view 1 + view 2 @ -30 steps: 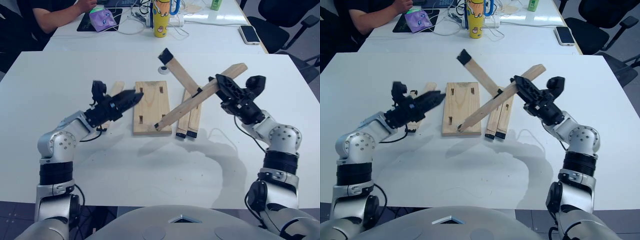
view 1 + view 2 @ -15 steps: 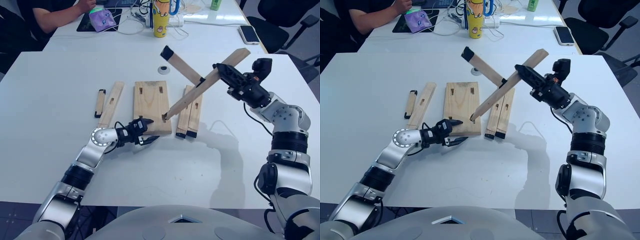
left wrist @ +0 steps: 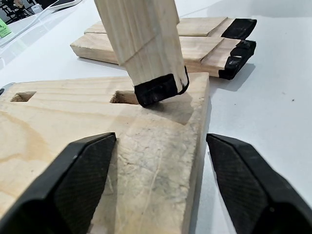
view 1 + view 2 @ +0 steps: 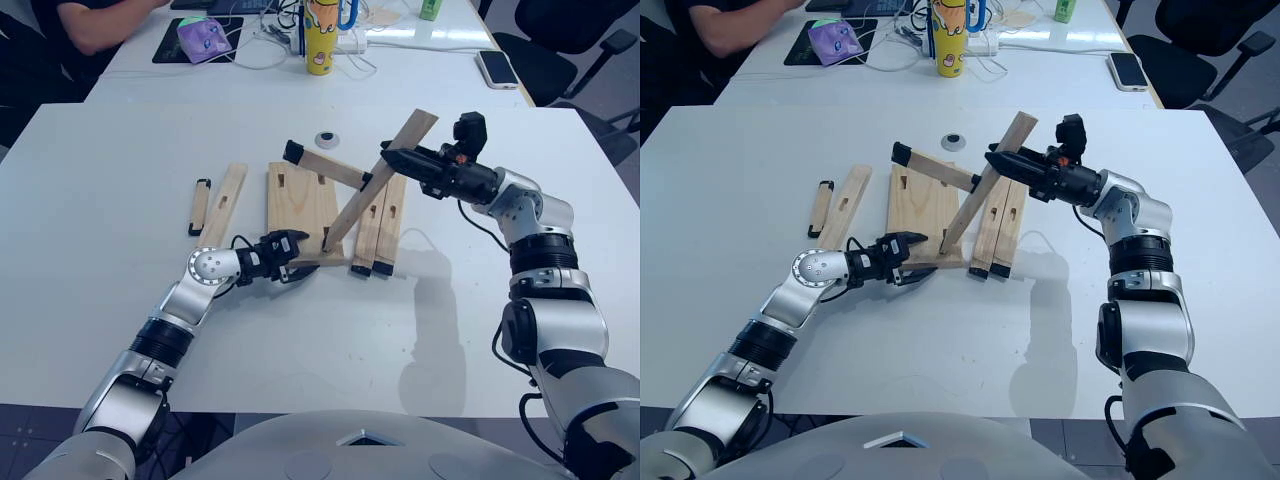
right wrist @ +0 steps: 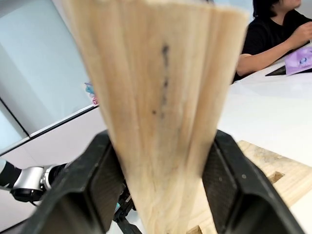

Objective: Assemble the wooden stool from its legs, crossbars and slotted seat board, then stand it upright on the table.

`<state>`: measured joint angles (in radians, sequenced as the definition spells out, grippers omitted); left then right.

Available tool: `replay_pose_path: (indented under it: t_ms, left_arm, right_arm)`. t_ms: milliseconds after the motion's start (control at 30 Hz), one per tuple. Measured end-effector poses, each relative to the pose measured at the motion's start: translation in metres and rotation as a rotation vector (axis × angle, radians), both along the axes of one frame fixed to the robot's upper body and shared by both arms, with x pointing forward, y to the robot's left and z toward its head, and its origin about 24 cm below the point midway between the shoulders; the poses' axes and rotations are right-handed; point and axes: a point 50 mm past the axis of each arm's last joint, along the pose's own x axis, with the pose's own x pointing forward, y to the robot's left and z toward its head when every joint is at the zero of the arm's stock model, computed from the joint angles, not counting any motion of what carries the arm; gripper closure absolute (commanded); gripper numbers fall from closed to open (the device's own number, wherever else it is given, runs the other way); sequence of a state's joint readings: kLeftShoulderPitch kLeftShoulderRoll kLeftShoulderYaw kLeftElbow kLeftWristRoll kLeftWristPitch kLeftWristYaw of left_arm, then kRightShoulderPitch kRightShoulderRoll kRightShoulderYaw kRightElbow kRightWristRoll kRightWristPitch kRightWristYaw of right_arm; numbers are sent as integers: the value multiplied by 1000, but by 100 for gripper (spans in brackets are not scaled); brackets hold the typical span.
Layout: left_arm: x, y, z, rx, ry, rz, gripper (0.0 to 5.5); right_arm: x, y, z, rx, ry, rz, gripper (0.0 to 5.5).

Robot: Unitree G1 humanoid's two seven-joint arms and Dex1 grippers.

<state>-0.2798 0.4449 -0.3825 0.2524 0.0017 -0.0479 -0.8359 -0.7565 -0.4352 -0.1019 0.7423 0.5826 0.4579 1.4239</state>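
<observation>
White table [image 4: 300,340] runs bare from its near edge up to the slotted seat board [image 4: 295,205], which lies flat near the middle. At the board's near edge the left gripper [image 4: 918,258] sits low on the tabletop, spread wide. The left wrist view shows its two black fingers [image 3: 83,175] straddling that edge close to the near right corner. This close view also shows the black-capped foot of a tilted leg [image 4: 372,185] down at the board's surface, just beside a slot. Higher and to the board's right, the right gripper [image 4: 392,158] clamps this leg; in the right wrist view its pads [image 5: 92,195] press both faces of the wood. A crossing piece [image 4: 330,168] meets the leg above the board's far half. Two more legs [image 4: 385,225] lie flat just right of the board, and one shorter piece and another leg lie to its left. Just beyond the board sits a small round disc [image 4: 326,139].
</observation>
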Motion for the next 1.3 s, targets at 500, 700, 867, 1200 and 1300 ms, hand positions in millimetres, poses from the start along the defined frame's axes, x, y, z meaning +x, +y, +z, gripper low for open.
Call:
replay_pose_path:
  t_ms: [500, 700, 867, 1200, 1300]
  left_arm:
    - [0, 3, 0, 9, 13, -15, 206]
    - [0, 3, 0, 9, 14, -16, 206]
    - [-1, 3, 0, 10, 14, -16, 206]
    - [-1, 3, 0, 9, 14, -14, 206]
    - [-1, 3, 0, 9, 14, -14, 206]
  right_arm:
    - [18, 15, 19, -142, -152, 68, 337]
    - [20, 22, 28, -208, -201, 136, 338]
    - [20, 20, 34, -276, -230, 193, 340]
    - [21, 20, 38, -313, -245, 207, 340]
    - [21, 20, 39, -317, -247, 208, 340]
